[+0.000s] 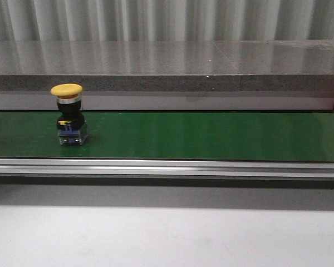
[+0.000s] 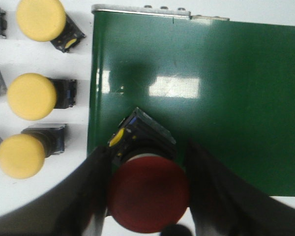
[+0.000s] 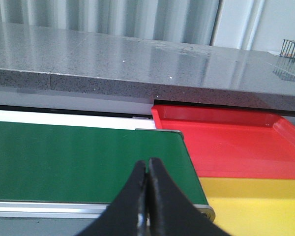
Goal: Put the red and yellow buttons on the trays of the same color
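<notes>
Clamped on the cap of a red button (image 2: 148,199), with the left gripper (image 2: 147,196) hanging over the near end of the green belt (image 2: 196,88), button body pointing down toward the belt along the gripper's own line; pressed together on nothing, with the right gripper (image 3: 147,196) poised over the belt's far end, just beside the red tray (image 3: 226,142) and yellow tray (image 3: 255,201), hence nearer to both trays. Standing upright on the belt toward the left in the front view: one yellow button (image 1: 69,114), well apart from either tray. Counted: one red button, one yellow on the belt, three more yellow buttons (image 2: 32,96) off the belt beside the left gripper, one tray per colour.
</notes>
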